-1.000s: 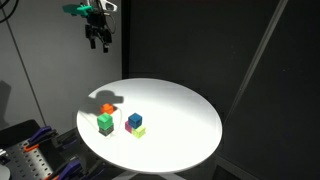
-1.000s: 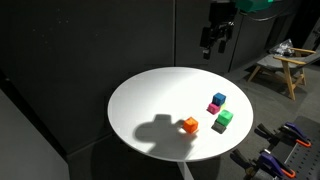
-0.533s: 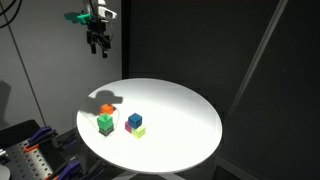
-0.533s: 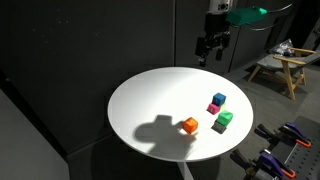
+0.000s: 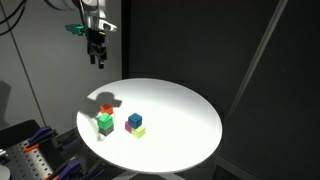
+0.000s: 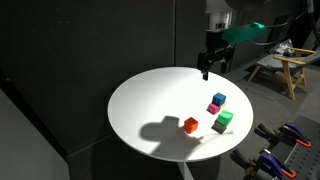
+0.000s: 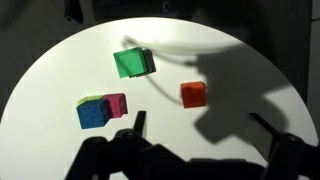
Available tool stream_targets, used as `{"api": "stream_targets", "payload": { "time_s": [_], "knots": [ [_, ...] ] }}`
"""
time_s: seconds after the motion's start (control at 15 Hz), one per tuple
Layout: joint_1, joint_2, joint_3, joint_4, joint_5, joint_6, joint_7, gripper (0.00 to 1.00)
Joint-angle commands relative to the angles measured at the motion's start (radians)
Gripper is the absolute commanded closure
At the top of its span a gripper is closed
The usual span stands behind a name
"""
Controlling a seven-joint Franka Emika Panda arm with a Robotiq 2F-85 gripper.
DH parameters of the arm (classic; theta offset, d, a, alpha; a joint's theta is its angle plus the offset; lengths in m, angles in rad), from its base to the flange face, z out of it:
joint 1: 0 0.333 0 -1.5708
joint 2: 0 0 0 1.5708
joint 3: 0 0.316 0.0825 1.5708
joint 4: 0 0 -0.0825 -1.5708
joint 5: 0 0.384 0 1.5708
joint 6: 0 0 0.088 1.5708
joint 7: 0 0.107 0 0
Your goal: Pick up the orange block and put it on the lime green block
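The orange block (image 5: 107, 108) lies on the round white table (image 5: 180, 125), just behind the lime green block (image 5: 105, 124) and apart from it. Both exterior views show them; in one of them the orange block (image 6: 190, 125) is left of the lime green block (image 6: 224, 118). In the wrist view the orange block (image 7: 193, 95) is right of the lime green block (image 7: 132, 62). My gripper (image 5: 97, 58) hangs high above the table's far edge, open and empty. It also shows in an exterior view (image 6: 204, 70) and in the wrist view (image 7: 198, 118).
A blue cube (image 7: 92, 113), a magenta cube (image 7: 117, 104) and a pale yellow-green cube (image 5: 139, 131) cluster near the lime green block. Black curtains surround the table. Clamps (image 6: 283, 142) lie beside the table, and a wooden armchair (image 6: 280, 65) stands behind.
The gripper has come down and turned more vertical over the table's far edge. The blocks have not moved.
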Motion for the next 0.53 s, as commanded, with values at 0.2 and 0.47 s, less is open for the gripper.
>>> {"api": "stream_targets", "payload": {
  "time_s": [0.2,0.47],
  "knots": [
    [0.001,0.031,-0.005,-0.047,-0.024,0.064,0.066,0.0],
    [0.001,0.054,-0.011,-0.069,-0.024,0.088,0.089,0.0]
  ]
}}
